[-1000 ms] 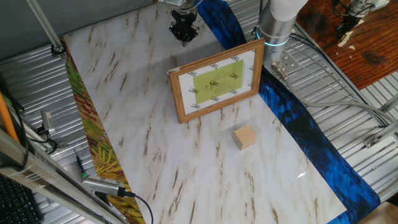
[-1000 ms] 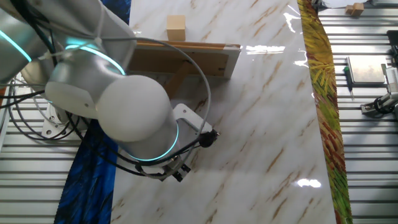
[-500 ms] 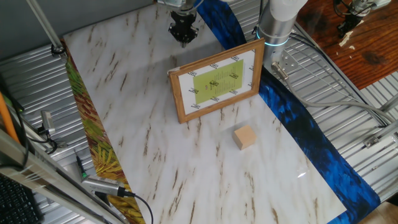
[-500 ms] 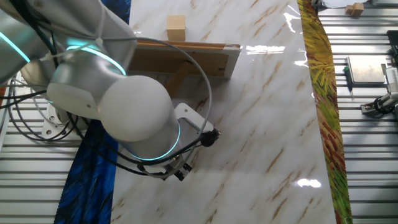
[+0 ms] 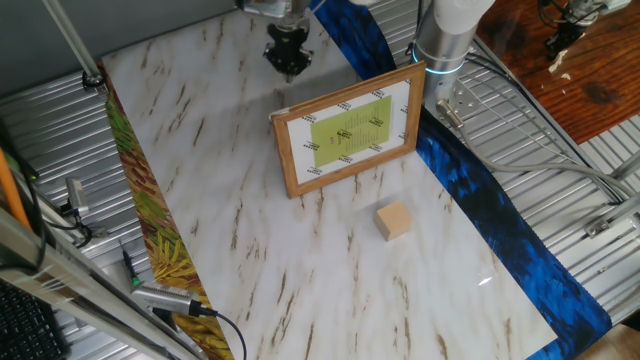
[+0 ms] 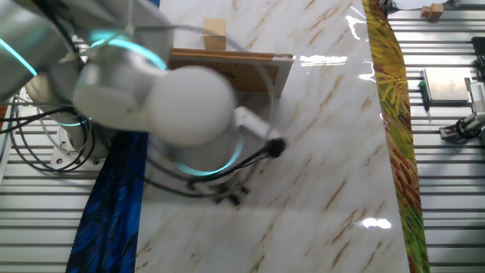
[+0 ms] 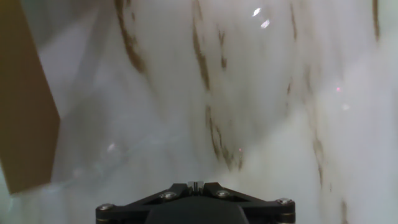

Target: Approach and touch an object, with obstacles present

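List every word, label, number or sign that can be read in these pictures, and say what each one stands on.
None can be read.
Framed board: small black marks along its white border and faint dark lines on the yellow-green centre, all too small to read.
Wooden cube: plain faces, no text.
Marble-patterned table: only brown veining, no writing.
Hand view: blurred, with no lettering visible.
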